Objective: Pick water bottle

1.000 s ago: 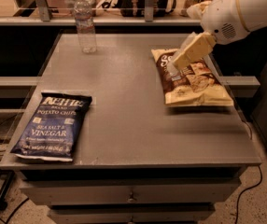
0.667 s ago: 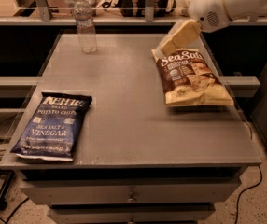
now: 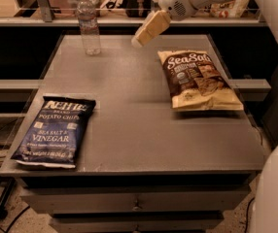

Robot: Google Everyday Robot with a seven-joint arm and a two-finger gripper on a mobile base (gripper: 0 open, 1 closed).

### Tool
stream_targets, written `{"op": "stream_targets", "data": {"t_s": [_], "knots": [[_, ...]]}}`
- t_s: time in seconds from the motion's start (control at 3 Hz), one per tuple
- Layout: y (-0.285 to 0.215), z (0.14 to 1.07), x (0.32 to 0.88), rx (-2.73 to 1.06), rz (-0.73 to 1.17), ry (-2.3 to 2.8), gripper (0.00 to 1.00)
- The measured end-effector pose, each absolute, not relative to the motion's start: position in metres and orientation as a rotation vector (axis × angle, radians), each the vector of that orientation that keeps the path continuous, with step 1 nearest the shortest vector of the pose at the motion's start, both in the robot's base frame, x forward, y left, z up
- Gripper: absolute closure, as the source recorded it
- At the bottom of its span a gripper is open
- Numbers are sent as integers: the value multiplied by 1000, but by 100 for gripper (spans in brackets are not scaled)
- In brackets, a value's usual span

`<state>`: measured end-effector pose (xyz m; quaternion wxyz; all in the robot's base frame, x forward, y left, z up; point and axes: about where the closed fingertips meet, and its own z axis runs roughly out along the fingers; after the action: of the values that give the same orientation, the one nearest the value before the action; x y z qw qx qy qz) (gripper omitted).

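The water bottle [image 3: 88, 24] is a small clear plastic bottle with a white cap. It stands upright at the far left of the grey table [image 3: 129, 125]. My gripper [image 3: 148, 29] hangs above the far middle of the table, to the right of the bottle and apart from it. Its pale fingers point down and to the left. It holds nothing that I can see.
A blue Kettle chip bag [image 3: 54, 131] lies flat at the near left. A tan and brown Sea Salt chip bag [image 3: 198, 79] lies at the right. A shelf with clutter [image 3: 129, 18] runs behind the table. Drawers [image 3: 136, 205] sit below the front edge.
My gripper has moved left and away from the tan chip bag, toward the far middle of the table and nearer the bottle. The bottle and both bags have not moved.
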<state>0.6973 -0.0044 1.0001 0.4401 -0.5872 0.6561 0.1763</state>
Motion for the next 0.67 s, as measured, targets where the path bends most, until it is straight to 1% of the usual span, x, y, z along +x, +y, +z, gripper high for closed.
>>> {"op": "stream_targets", "data": {"t_s": [0.33,0.67], "knots": [[-2,998,698,-1457,437,1635,0],[12,991,710,-1398,463,1628,0]]}}
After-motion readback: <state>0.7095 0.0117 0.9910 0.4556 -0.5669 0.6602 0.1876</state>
